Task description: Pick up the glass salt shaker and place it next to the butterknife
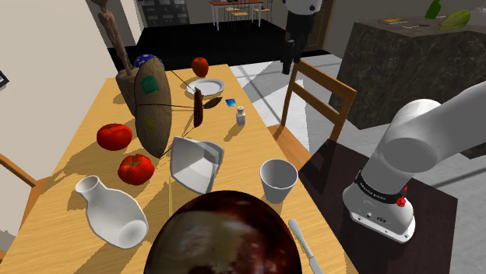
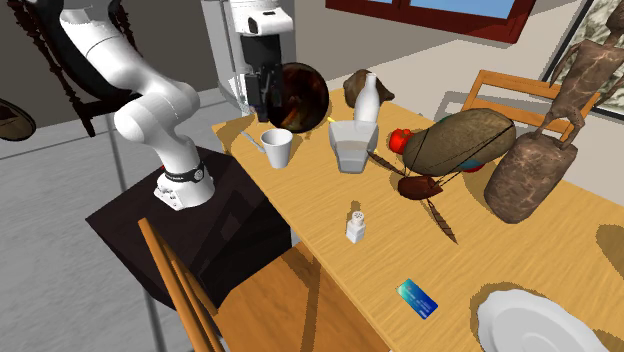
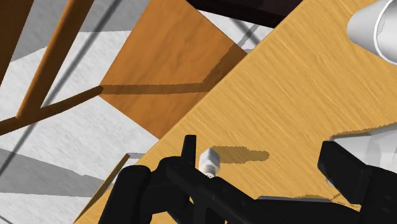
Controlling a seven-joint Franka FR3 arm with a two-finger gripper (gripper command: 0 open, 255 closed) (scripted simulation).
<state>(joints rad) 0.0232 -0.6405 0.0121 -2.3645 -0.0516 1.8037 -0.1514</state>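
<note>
The salt shaker (image 1: 241,114) (image 2: 355,223) (image 3: 208,160) is small and white with a pale cap, standing upright near the table's edge on the chair side. The butterknife (image 1: 305,245) (image 2: 251,141) lies at the table's end nearest the stand, beside a white cup (image 1: 278,180) (image 2: 277,148) (image 3: 375,28). My black gripper (image 1: 288,64) (image 2: 262,98) (image 3: 261,156) hangs open, high above the table and well apart from the shaker. In the wrist view the shaker sits on the wood below, close to one finger (image 3: 159,191).
A wooden chair (image 1: 319,101) (image 2: 190,290) stands at the table's edge by the shaker. A blue card (image 1: 231,102) and a plate (image 1: 206,86) lie beyond it. A white bowl (image 1: 197,162), a dark globe (image 1: 224,233), a vase (image 1: 113,210), tomatoes and sculptures crowd the table.
</note>
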